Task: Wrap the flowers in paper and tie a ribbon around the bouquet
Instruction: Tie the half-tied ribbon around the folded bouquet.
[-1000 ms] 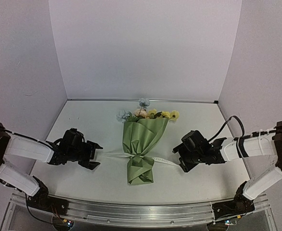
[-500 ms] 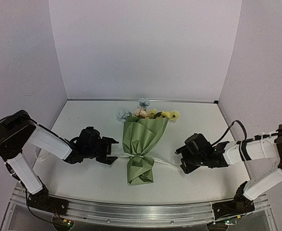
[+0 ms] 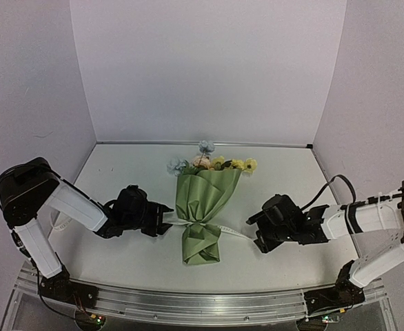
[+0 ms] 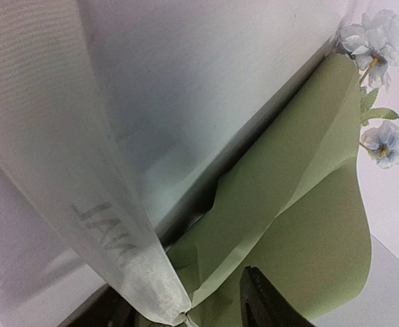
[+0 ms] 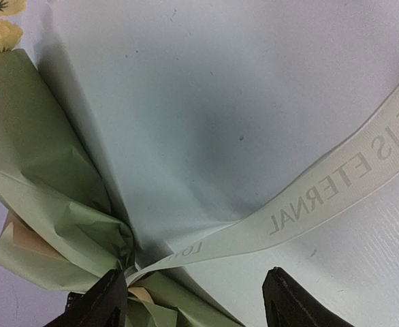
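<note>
Since a second ago the left arm has swung in across the tabletop [image 3: 129,172], and the left end effector [image 3: 162,219] now sits just beside the narrow waist of the bouquet [image 3: 205,196], where before it was well off to the left. The right arm has shifted only slightly and hangs low on the other side.

The bouquet lies flat in the middle of the tabletop. Its flowers [image 3: 209,163] point toward the far wall, and the folded foot of the paper [image 3: 202,245] points toward the arm bases. The ribbon [image 3: 235,232] is drawn around the waist, with one tail running out to the left and the other to the right.

From the left wrist, the left tail passes between the two dark fingers [image 4: 261,303], which stand apart on either side of it. I cannot tell whether they touch it.

The right end effector [image 3: 256,234] is at the end of the right tail with its jaws spread wide. From that wrist the lettered ribbon crosses ahead of the fingers, unpinched, back to the gathered paper
</note>
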`<act>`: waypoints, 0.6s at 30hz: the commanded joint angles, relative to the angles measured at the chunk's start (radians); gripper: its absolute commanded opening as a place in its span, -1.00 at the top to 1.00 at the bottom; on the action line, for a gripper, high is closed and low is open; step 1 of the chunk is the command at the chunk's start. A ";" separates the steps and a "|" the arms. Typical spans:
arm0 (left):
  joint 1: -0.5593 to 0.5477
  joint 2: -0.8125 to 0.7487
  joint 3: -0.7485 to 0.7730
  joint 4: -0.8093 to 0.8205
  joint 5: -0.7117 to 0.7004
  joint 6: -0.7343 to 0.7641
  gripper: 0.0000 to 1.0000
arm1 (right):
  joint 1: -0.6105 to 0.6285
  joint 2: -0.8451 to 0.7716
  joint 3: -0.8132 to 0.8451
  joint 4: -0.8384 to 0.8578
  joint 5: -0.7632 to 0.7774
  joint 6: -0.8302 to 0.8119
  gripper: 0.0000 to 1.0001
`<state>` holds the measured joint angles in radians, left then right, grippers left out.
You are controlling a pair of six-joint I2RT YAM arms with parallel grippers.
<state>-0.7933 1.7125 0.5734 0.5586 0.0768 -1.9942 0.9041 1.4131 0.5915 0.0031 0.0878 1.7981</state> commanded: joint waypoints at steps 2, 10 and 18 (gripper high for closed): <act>0.003 0.015 -0.031 0.078 -0.046 -0.158 0.25 | 0.006 0.079 0.024 0.079 -0.020 0.041 -0.41; 0.009 0.057 -0.044 0.136 -0.053 -0.171 0.31 | 0.006 0.135 0.012 0.103 0.007 0.055 -0.28; 0.012 0.113 -0.046 0.188 -0.056 -0.192 0.14 | -0.010 0.189 0.003 0.132 0.015 0.033 0.66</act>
<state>-0.7885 1.7947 0.5392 0.7006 0.0450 -1.9972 0.9032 1.5682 0.5911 0.1266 0.0776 1.8533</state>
